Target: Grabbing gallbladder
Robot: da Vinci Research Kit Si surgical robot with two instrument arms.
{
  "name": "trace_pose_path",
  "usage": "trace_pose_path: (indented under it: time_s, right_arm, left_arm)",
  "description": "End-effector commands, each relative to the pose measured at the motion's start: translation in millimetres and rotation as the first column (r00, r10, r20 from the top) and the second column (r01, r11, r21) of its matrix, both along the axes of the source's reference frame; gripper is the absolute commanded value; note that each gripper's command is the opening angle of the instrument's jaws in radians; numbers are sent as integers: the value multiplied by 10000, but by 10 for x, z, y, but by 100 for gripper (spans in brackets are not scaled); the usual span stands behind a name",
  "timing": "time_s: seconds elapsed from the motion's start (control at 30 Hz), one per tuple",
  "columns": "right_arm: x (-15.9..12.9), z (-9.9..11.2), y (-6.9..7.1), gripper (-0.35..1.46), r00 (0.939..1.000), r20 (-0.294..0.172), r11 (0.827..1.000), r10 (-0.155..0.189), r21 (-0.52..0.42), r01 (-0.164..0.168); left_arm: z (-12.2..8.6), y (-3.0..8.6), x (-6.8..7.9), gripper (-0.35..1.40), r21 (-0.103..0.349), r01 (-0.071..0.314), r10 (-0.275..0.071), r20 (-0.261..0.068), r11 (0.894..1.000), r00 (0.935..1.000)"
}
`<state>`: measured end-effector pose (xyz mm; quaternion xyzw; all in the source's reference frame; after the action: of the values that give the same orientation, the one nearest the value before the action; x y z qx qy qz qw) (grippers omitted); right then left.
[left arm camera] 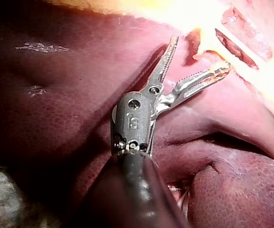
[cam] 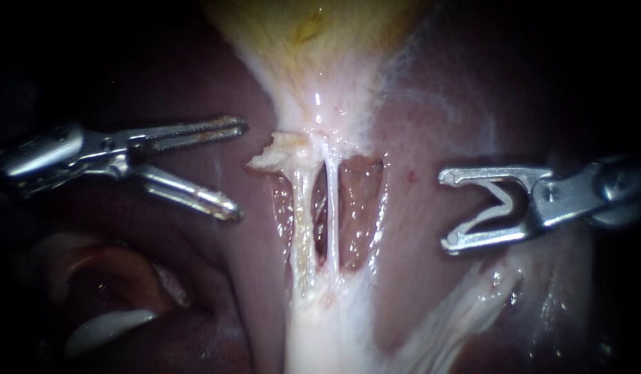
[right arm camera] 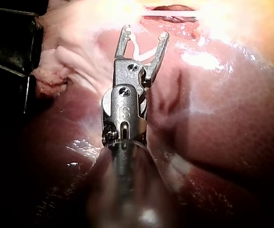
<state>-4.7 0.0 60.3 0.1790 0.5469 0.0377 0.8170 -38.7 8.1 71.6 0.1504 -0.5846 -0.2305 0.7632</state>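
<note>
Flanking two tubes (cam: 332, 201), left instrument (cam: 241, 170), right instrument (cam: 443, 210)

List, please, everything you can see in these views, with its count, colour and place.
gallbladder: one, yellowish, top centre of the endoscope view.
tubes: two, whitish, side by side below the gallbladder, between the two instruments.
liver: one, dark red, around and behind the tubes.
left instrument: one, silver, toothed jaws open, left of the tubes.
right instrument: one, silver, jaws open, right of the tubes.
</note>
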Motion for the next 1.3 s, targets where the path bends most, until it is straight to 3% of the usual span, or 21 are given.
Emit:
trace_pose_path:
  time_s: [0.03, 0.33, 0.6, 0.8, 0.97, 1.17, 1.3]
  right_arm:
    - [0, 0, 0, 43, 10000, 1, 10000, 0, -1, 0]
    - [0, 0, 0, 43, 10000, 1, 10000, 1, -1, -1]
    - [0, 0, 0, 43, 10000, 1, 10000, 1, -1, -1]
    - [0, 0, 0, 43, 10000, -1, 10000, -2, -1, 2]
    - [0, 0, 0, 43, 10000, -2, 10000, -3, -1, 3]
    - [0, 0, 0, 43, 10000, -2, 10000, -4, -1, 4]
    - [0, 0, 0, 43, 10000, -3, 10000, -5, -1, 5]
  left_arm:
    - [1, 0, -2, 76, 3, 0, 0, -12, 10000, 10000]
    - [24, -2, -15, 64, -166, 44, -45, -91, 9999, 9999]
    - [30, -2, -24, 46, 84, 180, -179, -106, 9998, 9998]
    - [32, 1, -26, 17, 139, 215, -214, -113, 9997, 9997]
    - [32, 0, -24, -35, 140, 206, -205, -108, 9997, 9997]
    - [34, 1, -17, -35, 221, 125, -122, -179, 9997, 9998]
    - [31, 2, -10, -35, 543, 339, -325, -275, 9979, 9991]
